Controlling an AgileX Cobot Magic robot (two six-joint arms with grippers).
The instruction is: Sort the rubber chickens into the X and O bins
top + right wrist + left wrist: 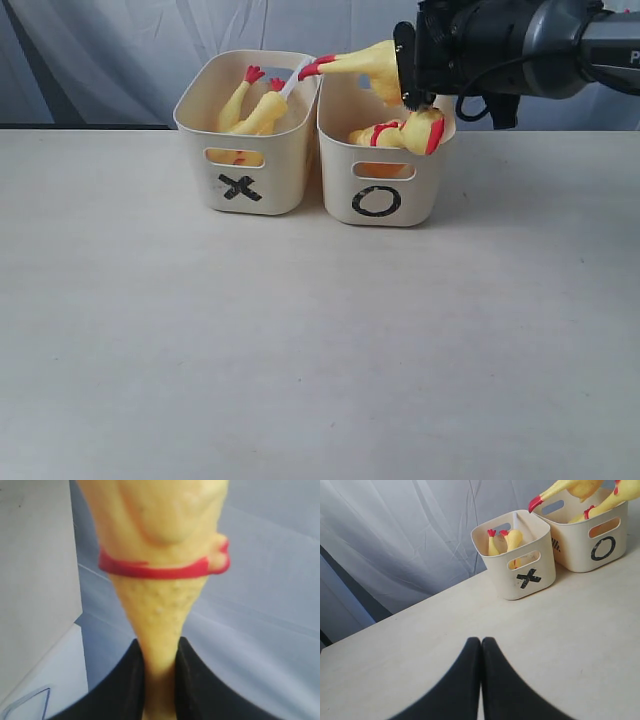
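Note:
Two cream tubs stand side by side at the back of the table: the X bin [275, 172] on the left and the O bin [425, 185] on the right. Two yellow rubber chickens [258, 108] with red combs lean inside the X bin. Another chicken [408, 132] lies in the O bin. My right gripper [407, 72] is slightly open around a further chicken [360, 62], held level above the O bin with its red beak over the X bin's rim. The right wrist view shows its neck [160, 610] between the fingers of the right gripper [159, 647]. My left gripper [481, 641] is shut and empty, well above the table.
A grey-white curtain [120, 50] hangs behind the table. Bare table top [300, 340] stretches in front of both bins. The left wrist view shows the X bin [502, 577] and the O bin [577, 552] far ahead of the left gripper.

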